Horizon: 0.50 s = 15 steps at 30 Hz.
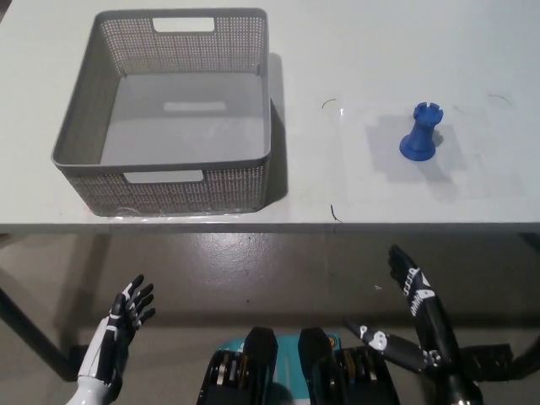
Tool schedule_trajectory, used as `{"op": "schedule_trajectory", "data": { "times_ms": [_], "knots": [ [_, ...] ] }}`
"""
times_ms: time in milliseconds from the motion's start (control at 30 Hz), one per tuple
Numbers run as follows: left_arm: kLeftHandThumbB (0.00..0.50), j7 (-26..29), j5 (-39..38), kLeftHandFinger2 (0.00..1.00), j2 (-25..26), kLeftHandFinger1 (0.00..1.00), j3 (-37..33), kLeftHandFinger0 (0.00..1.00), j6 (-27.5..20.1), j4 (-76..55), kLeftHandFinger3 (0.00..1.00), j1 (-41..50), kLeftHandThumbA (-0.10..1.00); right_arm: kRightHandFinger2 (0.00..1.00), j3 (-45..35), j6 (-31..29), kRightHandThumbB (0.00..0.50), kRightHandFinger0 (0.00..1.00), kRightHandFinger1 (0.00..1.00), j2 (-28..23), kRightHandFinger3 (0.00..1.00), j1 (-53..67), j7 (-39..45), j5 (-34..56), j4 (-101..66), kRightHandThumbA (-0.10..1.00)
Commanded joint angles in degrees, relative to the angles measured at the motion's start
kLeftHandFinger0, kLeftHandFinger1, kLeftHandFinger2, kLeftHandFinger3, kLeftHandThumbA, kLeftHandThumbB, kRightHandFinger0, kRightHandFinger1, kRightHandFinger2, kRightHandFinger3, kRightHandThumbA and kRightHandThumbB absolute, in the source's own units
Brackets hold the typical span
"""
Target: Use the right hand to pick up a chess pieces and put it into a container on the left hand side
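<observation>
A blue rook chess piece stands upright on the white table, right of the middle. A grey perforated basket with handle cut-outs sits on the table's left half, with nothing inside. My black right hand hangs open below the table's front edge, well short of the rook. At the lower left my white left hand rests open, also below the table edge.
The table's front edge runs across the picture, with bare floor below it. A few small dark marks lie on the tabletop between basket and rook.
</observation>
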Motion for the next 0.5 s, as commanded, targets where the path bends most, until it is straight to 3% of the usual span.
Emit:
{"op": "schedule_trajectory", "data": {
  "times_ms": [0, 233, 267, 333, 467],
  "knots": [
    [0.244, -1.8, -1.9, 1.00, 1.0, 1.00, 0.6, 1.00, -3.4, -0.3, 1.00, -0.5, 1.00, 1.00, -0.1, -4.4, 0.238, 1.00, 1.00, -0.4, 1.00, 1.7, -1.5, -1.4, -6.3, 1.00],
    [0.245, -2.7, -3.1, 1.00, 0.8, 1.00, 0.6, 1.00, -3.7, 0.2, 1.00, -0.3, 1.00, 1.00, -2.4, -4.4, 0.226, 1.00, 1.00, 0.8, 1.00, 0.3, -6.8, -6.2, -16.0, 1.00],
    [0.244, -2.6, -2.8, 1.00, 0.8, 1.00, 0.6, 1.00, -3.8, 0.2, 1.00, -0.3, 1.00, 1.00, -3.2, -4.4, 0.254, 1.00, 1.00, 0.9, 1.00, -0.5, -6.9, -6.9, -16.4, 1.00],
    [0.244, -2.1, -1.7, 1.00, 0.9, 1.00, 0.4, 1.00, -4.1, 0.3, 1.00, -0.1, 1.00, 1.00, -4.6, -4.4, 0.244, 1.00, 1.00, 0.3, 1.00, -3.1, -7.3, -6.5, -16.3, 1.00],
    [0.220, -2.9, -2.7, 1.00, 0.9, 1.00, 0.4, 1.00, -3.3, -0.5, 1.00, 0.8, 1.00, 1.00, -7.0, -4.2, 0.301, 1.00, 1.00, -0.5, 1.00, -7.3, -7.8, -7.1, -14.8, 1.00]
  ]
}}
